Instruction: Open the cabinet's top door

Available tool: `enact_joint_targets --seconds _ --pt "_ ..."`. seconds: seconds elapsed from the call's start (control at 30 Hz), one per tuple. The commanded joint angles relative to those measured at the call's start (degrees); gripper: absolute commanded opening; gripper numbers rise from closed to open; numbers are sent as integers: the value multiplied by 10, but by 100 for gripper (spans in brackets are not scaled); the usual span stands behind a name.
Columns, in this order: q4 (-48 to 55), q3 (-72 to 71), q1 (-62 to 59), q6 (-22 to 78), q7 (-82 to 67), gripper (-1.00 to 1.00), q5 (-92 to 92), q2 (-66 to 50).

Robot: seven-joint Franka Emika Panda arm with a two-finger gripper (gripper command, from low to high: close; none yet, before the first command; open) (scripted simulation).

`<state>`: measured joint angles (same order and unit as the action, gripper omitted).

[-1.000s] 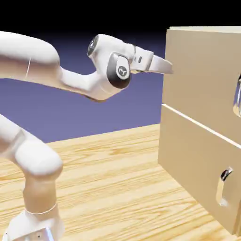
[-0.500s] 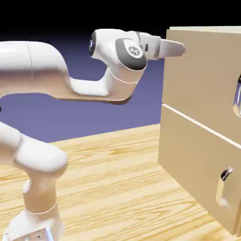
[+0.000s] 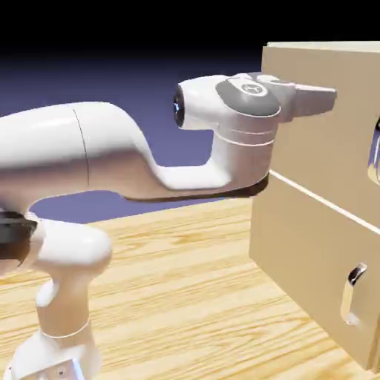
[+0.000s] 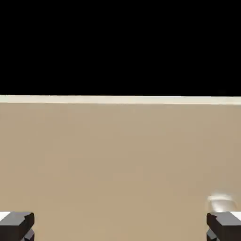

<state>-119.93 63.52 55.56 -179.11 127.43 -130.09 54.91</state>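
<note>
Exterior view: the top door [image 3: 312, 141] was at upper right, closed, its handle [image 3: 375, 152] at the right edge. The gripper [image 3: 332, 101] pointed toward it, fingers spread wide and empty, probably for taking this handle.

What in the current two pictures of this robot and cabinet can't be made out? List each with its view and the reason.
- Top door's handle, exterior view: cut off by the right edge.
- Same handle, hand view: lower part cut off or behind a finger tip.
- Arm's elbow, exterior view: cut off by the left edge.
- Cabinet's inside, both views: hidden behind closed fronts.
</note>
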Motion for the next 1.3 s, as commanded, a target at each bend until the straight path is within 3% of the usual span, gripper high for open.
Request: enact_joint_targets --seconds 0.0,0.33,0.53,0.57,1.27 --pt "8 12 11 -1 16 0 -25 4" --pt "84 130 112 -10 173 0 -265 45" --pt "166 181 212 -6 166 0 -261 32" --pt "167 181 212 -6 166 -100 -261 32" --pt "-225 -97 -197 231 199 -100 -156 49"
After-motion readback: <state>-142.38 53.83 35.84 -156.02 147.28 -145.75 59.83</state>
